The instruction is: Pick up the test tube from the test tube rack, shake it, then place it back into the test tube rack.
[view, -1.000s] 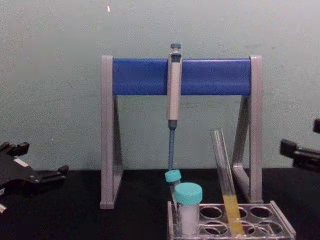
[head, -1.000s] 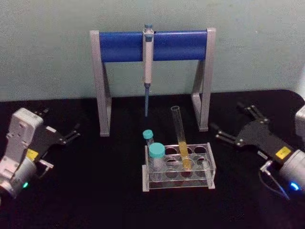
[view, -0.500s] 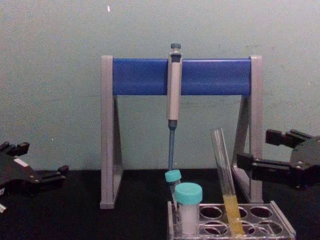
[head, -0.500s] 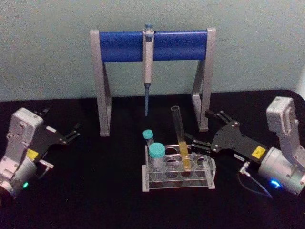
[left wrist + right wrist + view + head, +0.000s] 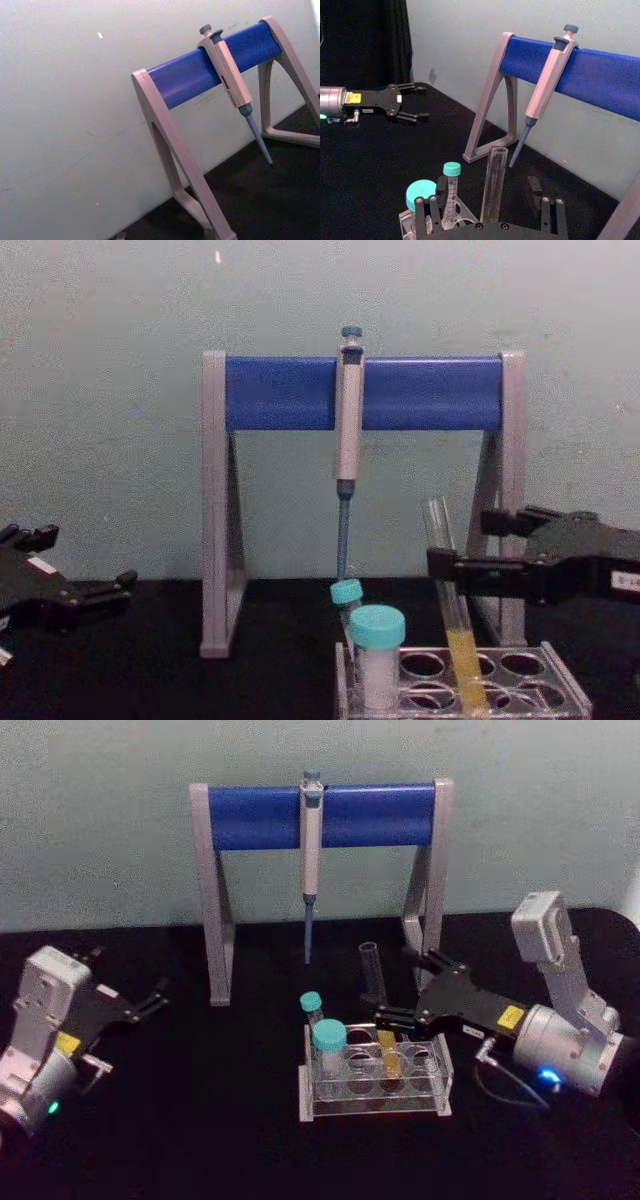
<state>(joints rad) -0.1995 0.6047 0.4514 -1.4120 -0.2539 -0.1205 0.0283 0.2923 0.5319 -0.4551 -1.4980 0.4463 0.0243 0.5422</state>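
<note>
1. Since a moment before, the right gripper [image 5: 391, 985] had moved in from the right side of the table and reached the test tube [image 5: 374, 982].
2. Its fingers [image 5: 550, 212] were open, with one on each side of the glass, above the yellow liquid. I could not tell if either finger touched the glass yet.
3. The test tube had not been lifted. It stood leaning in a hole of the rack [image 5: 420, 1092], with the yellow liquid down at its bottom, close to a tube with a big teal cap [image 5: 328, 1036].
4. The left gripper [image 5: 152, 1000] had not moved. It sat well apart at the left of the table, fingers open and holding nothing.
5. This meant the reach looked almost done, and the grab had not started. The next move was likely to close the fingers softly on the glass.
6. A hard squeeze or a bump could have tipped the test tube or pushed the rack. A lift along the lean would have been safer.
</note>
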